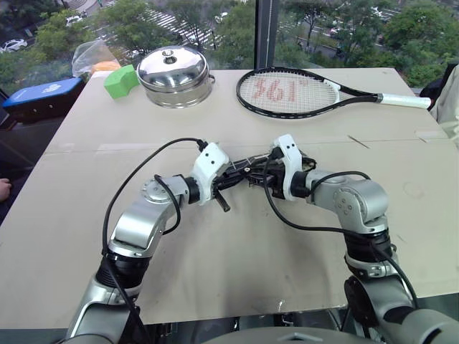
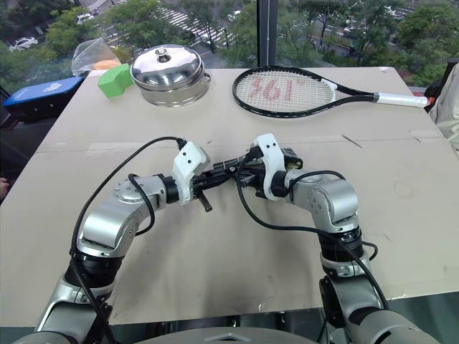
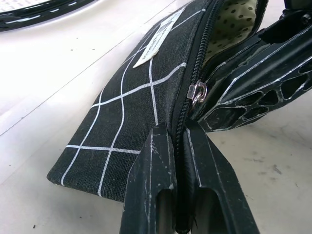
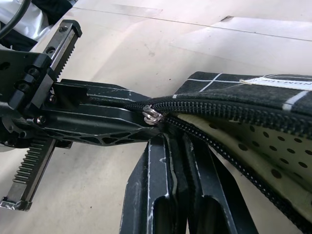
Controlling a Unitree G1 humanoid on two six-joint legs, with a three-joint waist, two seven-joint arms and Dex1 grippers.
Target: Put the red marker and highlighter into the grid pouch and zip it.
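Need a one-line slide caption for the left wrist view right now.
Left gripper pinches the grid pouch at its zipper end, right gripper shut by the slider, pouch open.

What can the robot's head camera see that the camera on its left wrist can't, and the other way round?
The left eye view takes in the tennis racket whole, a steel lidded pot, a green block and both arms. The left wrist view reveals the grid pouch up close: its white label, dotted lining, the zipper slider and the zip part open. Both show the left gripper and right gripper shut on the pouch.
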